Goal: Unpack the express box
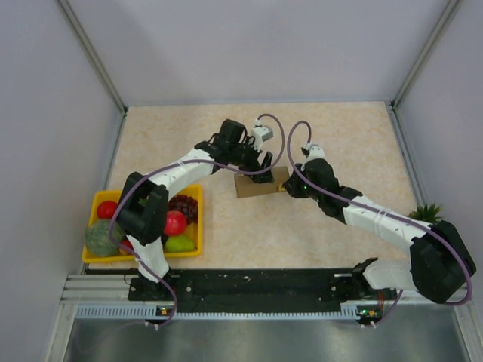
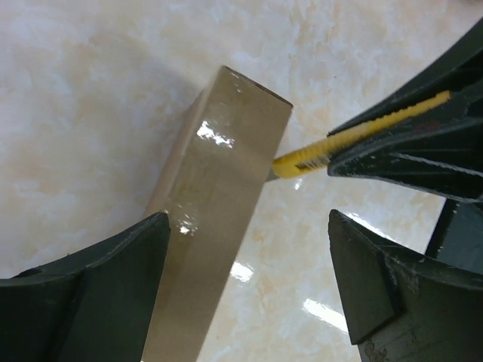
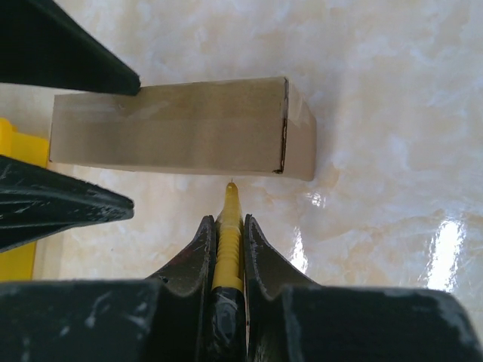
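The express box (image 1: 260,183), a small brown cardboard box sealed with clear tape, lies mid-table. It also shows in the left wrist view (image 2: 219,196) and the right wrist view (image 3: 181,127). My left gripper (image 2: 245,260) is open, hovering over the box's left part, one finger over it, the other over bare table. My right gripper (image 3: 226,226) is shut on a yellow utility knife (image 3: 227,226). The knife's tip points at the box's near side, just short of it. The knife also shows in the left wrist view (image 2: 324,148).
A yellow fruit tray (image 1: 96,204) with red apples, dark grapes, a pear and a green melon stands at the near left. A small green plant (image 1: 426,213) sits at the right edge. Walls enclose the table on three sides.
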Motion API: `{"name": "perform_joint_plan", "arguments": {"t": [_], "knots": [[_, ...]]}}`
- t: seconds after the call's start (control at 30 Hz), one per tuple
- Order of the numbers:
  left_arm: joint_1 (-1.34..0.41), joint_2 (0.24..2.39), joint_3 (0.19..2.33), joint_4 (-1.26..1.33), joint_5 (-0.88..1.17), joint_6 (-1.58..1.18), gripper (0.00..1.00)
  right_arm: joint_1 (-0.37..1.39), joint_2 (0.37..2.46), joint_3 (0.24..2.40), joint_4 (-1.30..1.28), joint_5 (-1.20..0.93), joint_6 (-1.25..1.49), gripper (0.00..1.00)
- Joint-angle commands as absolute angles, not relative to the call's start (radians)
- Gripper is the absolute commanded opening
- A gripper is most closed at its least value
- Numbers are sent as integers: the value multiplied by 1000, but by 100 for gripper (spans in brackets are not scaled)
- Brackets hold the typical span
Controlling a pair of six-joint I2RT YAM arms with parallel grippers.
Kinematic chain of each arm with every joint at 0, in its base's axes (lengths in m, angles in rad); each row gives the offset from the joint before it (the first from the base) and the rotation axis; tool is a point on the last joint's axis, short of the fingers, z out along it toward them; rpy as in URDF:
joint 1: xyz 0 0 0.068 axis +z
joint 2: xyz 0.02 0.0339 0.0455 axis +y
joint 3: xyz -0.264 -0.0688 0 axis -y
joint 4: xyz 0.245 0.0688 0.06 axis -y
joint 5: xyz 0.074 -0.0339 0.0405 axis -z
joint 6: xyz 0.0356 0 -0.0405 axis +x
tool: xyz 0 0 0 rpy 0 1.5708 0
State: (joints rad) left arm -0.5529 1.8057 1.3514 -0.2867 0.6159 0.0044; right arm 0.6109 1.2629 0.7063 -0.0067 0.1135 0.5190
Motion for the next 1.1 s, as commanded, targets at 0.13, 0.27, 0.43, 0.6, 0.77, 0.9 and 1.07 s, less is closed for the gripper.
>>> {"name": "perform_joint_plan", "arguments": {"t": [0.13, 0.27, 0.43, 0.6, 0.77, 0.9, 1.07], "knots": [[-578, 1830, 1443, -360, 469, 175, 91, 588, 1125, 686, -49, 46, 535, 0], [-578, 1847, 1447, -364, 469, 189, 91, 575, 1056, 675, -107, 52, 548, 0], [-600, 1907, 1477, -376, 471, 157, 91, 545, 982, 663, -164, 71, 563, 0], [-644, 1942, 1465, -376, 420, 169, 89, 503, 954, 675, -189, 81, 577, 0], [-673, 1914, 1416, -333, 321, 195, 79, 471, 936, 696, -218, 101, 584, 0], [-692, 1888, 1362, -315, 292, 271, 68, 454, 939, 706, -219, 109, 581, 0], [-707, 1873, 1335, -310, 233, 342, 56, 448, 943, 713, -215, 126, 566, 0]]}}
